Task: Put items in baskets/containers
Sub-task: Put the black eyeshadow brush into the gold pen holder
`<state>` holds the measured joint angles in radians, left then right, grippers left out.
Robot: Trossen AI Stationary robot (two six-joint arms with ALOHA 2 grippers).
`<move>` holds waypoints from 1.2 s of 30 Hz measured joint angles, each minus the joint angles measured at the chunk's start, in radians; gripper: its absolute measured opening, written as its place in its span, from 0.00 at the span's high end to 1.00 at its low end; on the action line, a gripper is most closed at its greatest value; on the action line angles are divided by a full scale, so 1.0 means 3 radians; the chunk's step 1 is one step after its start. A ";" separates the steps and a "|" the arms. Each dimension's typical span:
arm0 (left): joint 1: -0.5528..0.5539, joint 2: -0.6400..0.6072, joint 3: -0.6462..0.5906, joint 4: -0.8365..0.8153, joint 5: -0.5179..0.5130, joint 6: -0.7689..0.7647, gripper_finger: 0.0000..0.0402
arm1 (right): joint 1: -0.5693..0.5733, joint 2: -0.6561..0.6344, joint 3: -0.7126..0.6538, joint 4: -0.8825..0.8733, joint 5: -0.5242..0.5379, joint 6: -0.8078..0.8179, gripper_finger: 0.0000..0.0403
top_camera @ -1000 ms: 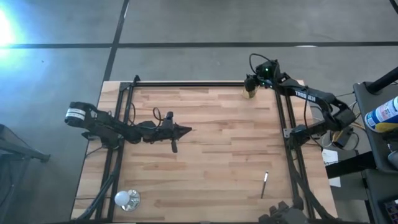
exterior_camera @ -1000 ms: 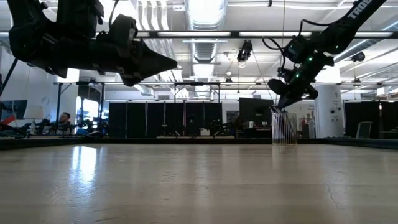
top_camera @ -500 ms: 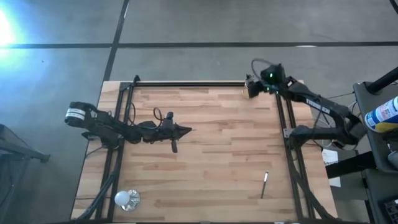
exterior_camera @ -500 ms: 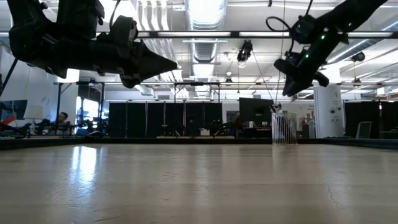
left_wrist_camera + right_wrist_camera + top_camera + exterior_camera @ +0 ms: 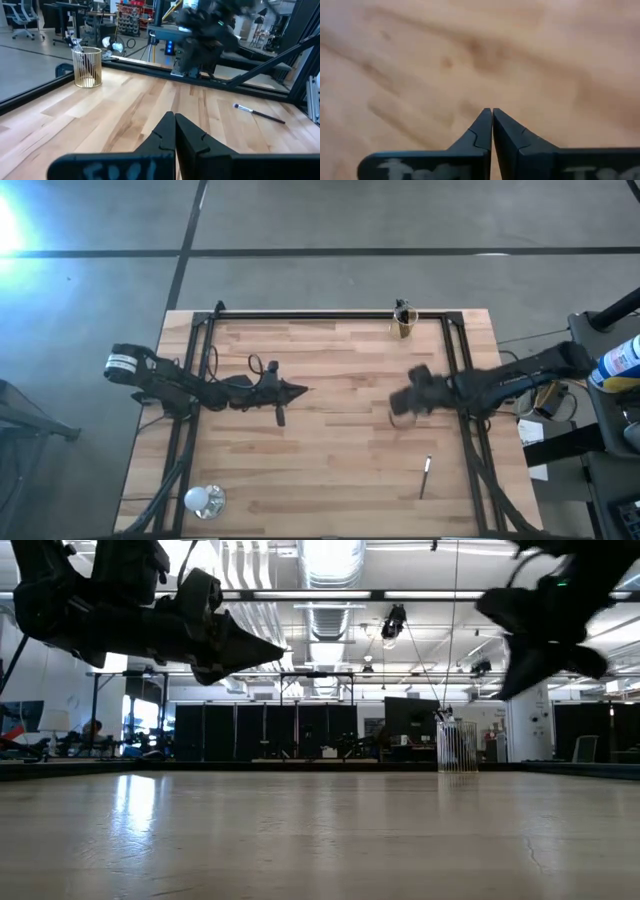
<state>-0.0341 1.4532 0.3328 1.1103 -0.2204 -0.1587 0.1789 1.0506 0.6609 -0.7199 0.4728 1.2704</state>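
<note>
Since half a second ago the right arm has swung off the cup at the top edge of the high view; we now see its right gripper (image 5: 397, 406), motion-blurred, right of centre over the bare planks, and at the upper right of the low view. Its wrist view shows its fingers (image 5: 482, 131) pressed together, tip to tip, over the pale wooden plank table (image 5: 420, 60), nothing between them.

Left to right in the high view:

- Round white shiny ball (image 5: 201, 499) sits at the lower left corner of the table, unmoved.
- Left gripper (image 5: 298, 389) hangs left of centre, same spot as before, pointing right. Its fingers (image 5: 167, 134) are closed tight, carrying nothing. In the low view it is at upper left, clear of the tabletop.
- Small gold wire cylindrical cup (image 5: 403, 325) stands upright at the top edge, right of centre, against the black frame rail. We see dark sticks standing inside it, tips poking above the rim. In the left wrist view it sits at upper left, and at right of centre in the low view.
- One thin dark stick with a pale silvery tip (image 5: 425, 477) lies flat at lower right, well apart from the cup, below the right gripper. Left wrist view shows it at right, near the frame rail.
</note>
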 joint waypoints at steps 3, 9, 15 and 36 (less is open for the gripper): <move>0.0000 0.0000 -0.0029 0.0001 -0.0002 0.0002 1.00 | 0.0609 0.0184 0.0058 -0.0492 0.0016 0.1026 0.97; 0.0000 0.0000 -0.0047 0.0009 -0.0022 -0.0002 1.00 | 0.1510 0.0623 0.0335 -0.0760 -0.0338 0.2316 0.97; 0.0000 0.0000 -0.0047 0.0017 -0.0053 -0.0013 1.00 | 0.2122 0.1003 0.0497 -0.0758 -0.0999 0.3254 0.97; 0.0000 0.0000 -0.0047 0.0010 -0.0019 -0.0021 1.00 | 0.2098 0.1330 0.0312 -0.0514 -0.1460 0.3479 0.65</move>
<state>-0.0341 1.4532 0.3187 1.1133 -0.2260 -0.1650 0.8082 1.4494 0.7546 -0.8741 0.0347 2.3142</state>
